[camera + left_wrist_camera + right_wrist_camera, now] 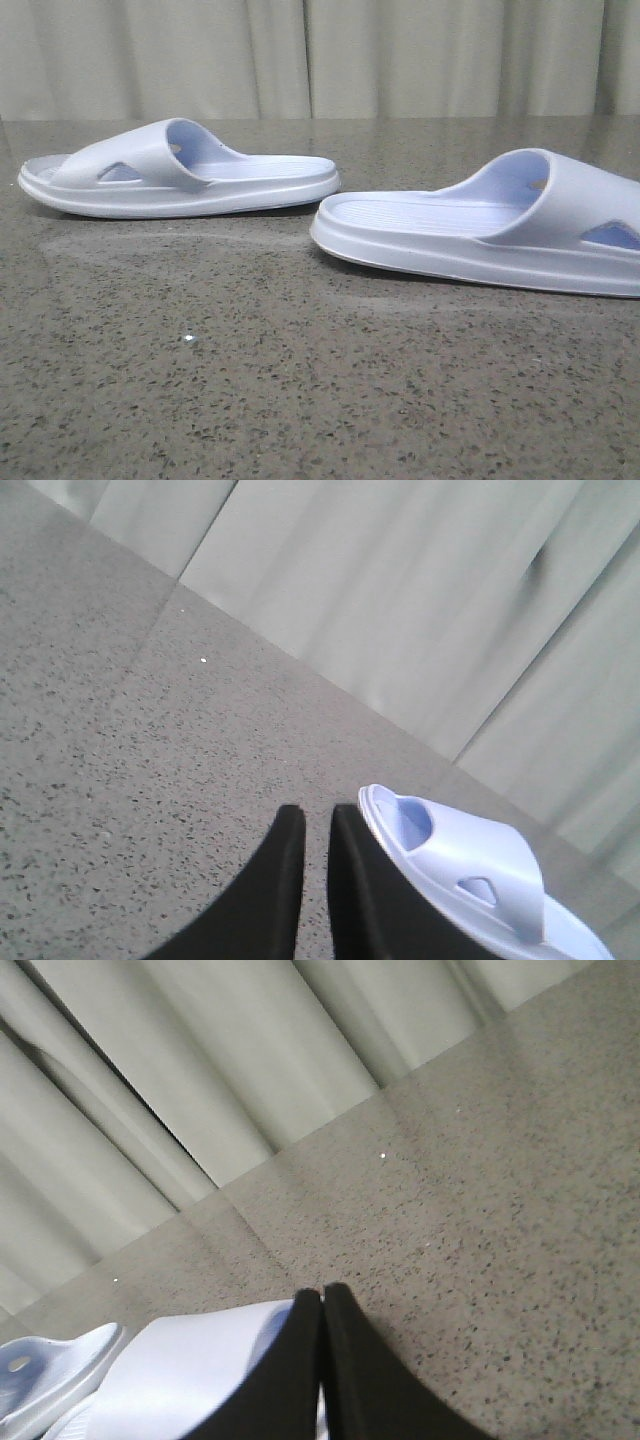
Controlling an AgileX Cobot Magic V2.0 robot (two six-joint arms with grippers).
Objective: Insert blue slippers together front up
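Two pale blue slippers sit flat on the table, soles down. The left slipper [180, 170] lies farther back; the right slipper [490, 225] is nearer, heels almost meeting.

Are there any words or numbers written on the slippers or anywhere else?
None: no words, numbers or logos can be read in any view.
Left blue slipper: plain, no print showing.
Right blue slipper: plain too.
Speckled table and curtain: no writing.

Soft, even light is falling from above; the table [300, 400] is showing a faint sheen, the slippers [180, 175] are casting thin shadows, and wrist views are looking slightly blurred.
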